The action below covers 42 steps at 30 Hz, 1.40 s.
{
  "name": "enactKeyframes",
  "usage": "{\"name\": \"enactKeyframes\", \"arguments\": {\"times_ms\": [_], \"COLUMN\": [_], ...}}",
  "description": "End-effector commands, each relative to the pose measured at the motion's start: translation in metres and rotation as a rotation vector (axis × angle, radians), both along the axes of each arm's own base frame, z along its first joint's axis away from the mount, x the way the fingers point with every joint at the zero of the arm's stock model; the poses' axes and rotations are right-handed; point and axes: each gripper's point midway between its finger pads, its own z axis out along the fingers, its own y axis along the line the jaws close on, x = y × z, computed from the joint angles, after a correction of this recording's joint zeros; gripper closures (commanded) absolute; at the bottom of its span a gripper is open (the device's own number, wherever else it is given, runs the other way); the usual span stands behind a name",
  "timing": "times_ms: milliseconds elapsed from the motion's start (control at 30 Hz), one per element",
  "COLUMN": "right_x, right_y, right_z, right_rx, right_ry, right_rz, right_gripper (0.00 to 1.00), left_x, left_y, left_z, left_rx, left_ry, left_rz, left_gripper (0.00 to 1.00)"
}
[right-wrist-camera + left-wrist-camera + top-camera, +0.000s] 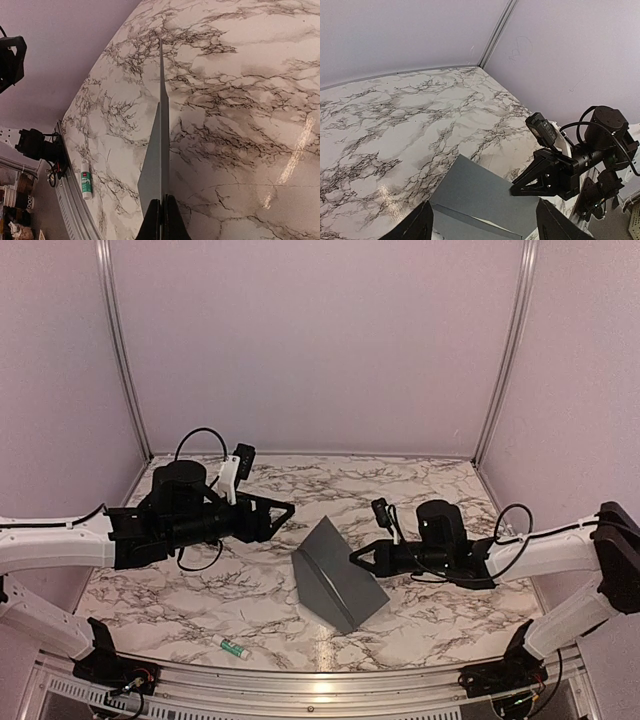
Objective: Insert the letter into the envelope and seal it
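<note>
Pinching the envelope [335, 585] by the right-hand edge of one raised panel, the right fingers [161, 220] are closed tight on the thin grey paper, which runs edge-on away from them in the wrist view. The envelope sits at the middle of the desk [180, 590], one panel tilted up and the other also raised off the marble. The left fingers [286, 510] are spread wide, hovering just left of the envelope and gripping nothing. A white-and-green tube [232, 646] lies near the desk's front edge. Whether the letter lies inside cannot be told.
</note>
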Motion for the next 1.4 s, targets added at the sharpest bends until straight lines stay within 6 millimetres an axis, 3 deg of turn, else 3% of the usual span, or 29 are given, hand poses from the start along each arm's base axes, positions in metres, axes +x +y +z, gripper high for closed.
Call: {"name": "enactKeyframes", "arguments": {"times_ms": [0,167,300,467,567,800,1200,1367], "right_x": [0.002,0.014,0.017,0.011,-0.001,-0.01,-0.03,-0.041], "right_y": [-0.005,-0.024,-0.041,-0.059,-0.054,-0.045,-0.043,-0.036], "right_z": [-0.037,-0.075,-0.09,-0.098,-0.098,-0.095,-0.109,-0.105], "right_rx": [-0.073,-0.195,-0.274,-0.33,-0.305,-0.297,-0.352,-0.34], "right_ry": [0.094,0.147,0.166,0.173,0.18,0.166,0.182,0.185], "right_rz": [-0.034,-0.16,-0.236,-0.276,-0.22,-0.165,-0.077,-0.025], "right_gripper": [1.0,1.0,0.98,0.75,0.62,0.54,0.48,0.46], "left_x": [-0.017,-0.03,-0.031,-0.037,-0.036,-0.025,-0.032,-0.035], "left_y": [-0.014,-0.043,-0.059,-0.074,-0.081,-0.093,-0.094,-0.095], "left_z": [-0.029,-0.058,-0.08,-0.108,-0.126,-0.153,-0.198,-0.208], "left_rx": [0.119,0.145,0.181,0.199,0.214,0.207,0.294,0.306], "left_ry": [0.063,0.128,0.171,0.257,0.308,0.41,0.545,0.574], "left_rz": [-0.088,-0.158,-0.17,-0.183,-0.171,-0.096,-0.06,-0.066], "left_gripper": [0.28,0.33,0.35,0.37,0.37,0.38,0.4,0.41]}}
